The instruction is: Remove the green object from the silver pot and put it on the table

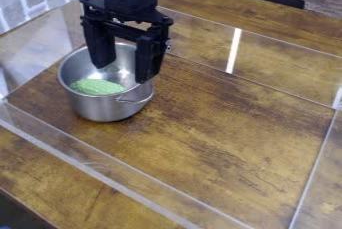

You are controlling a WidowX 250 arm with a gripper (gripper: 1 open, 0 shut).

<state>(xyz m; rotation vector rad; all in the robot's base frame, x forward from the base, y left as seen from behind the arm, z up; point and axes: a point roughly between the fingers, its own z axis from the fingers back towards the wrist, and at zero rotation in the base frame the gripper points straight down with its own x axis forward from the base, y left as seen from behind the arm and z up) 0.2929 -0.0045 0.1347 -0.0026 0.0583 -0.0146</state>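
Note:
The silver pot (83, 106) stands on the left part of the dark wooden table (227, 133). Inside it lies the green object (96, 88), a pale green bumpy oval resting on the pot's bottom toward its near side. My black gripper (124, 65) hangs straight down over the pot's far right part. Its jaws stand open. The left finger (99, 51) reaches down inside the rim just behind the green object, and the right finger sits near the pot's right rim. Nothing is held between them.
Low clear acrylic walls (80, 163) edge the table at the front and on the left, and another clear wall (235, 51) runs across the back right. White bars show behind the table's far left corner.

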